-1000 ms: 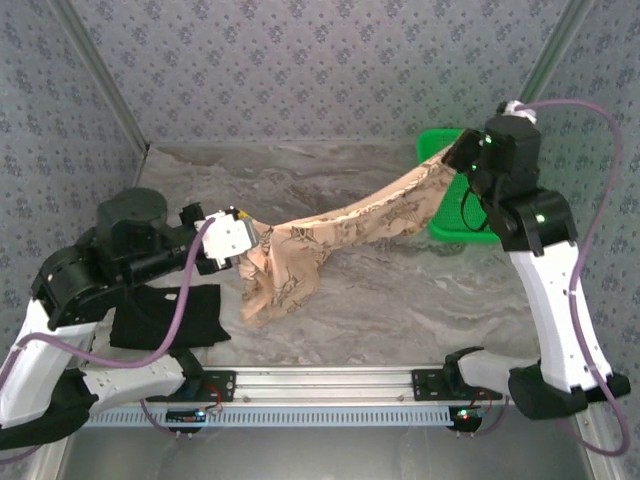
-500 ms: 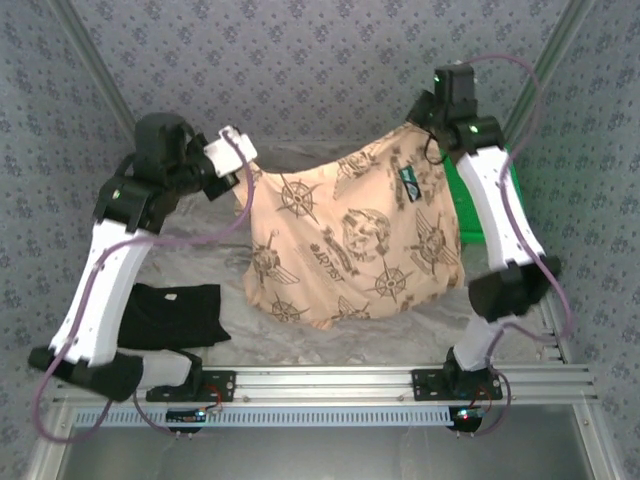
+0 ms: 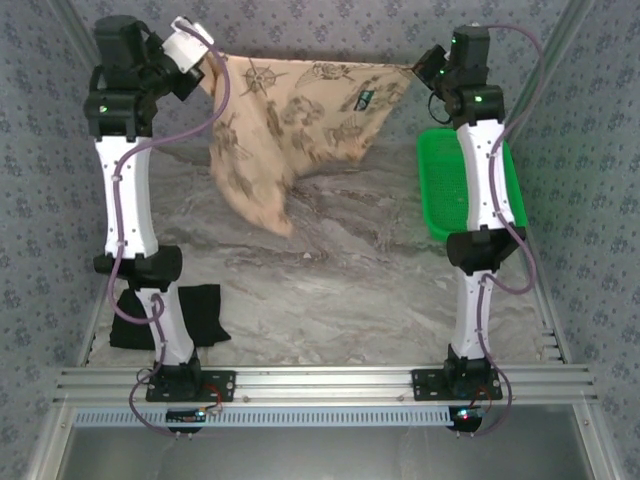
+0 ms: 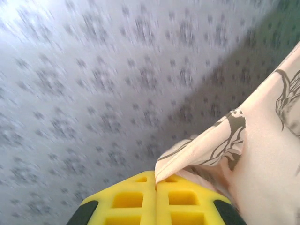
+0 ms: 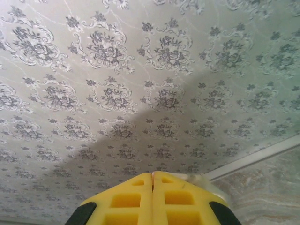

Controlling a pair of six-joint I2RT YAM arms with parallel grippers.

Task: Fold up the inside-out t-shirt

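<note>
Item: peach-tan printed fabric t-shirt (image 3: 290, 110), stretched between the two tools, drooping beneath the left tool (image 3: 207, 62) toward grey marbled tabletop (image 3: 340, 280). Left tool clamped tight on one edge; right tool (image 3: 418, 68) clamped tight on the opposite edge

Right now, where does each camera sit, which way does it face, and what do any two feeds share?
Top external: fixed above and behind the bases, looking down over the table; both arms show, left tool and right tool holding the inside-out t-shirt up between them.
Left wrist: on the left arm, facing the patterned wall; its yellow fingers are shut on a shirt edge.
Right wrist: on the right arm, facing the wall; its yellow fingers are shut.
Shared: top and left wrist both show the shirt.
</note>
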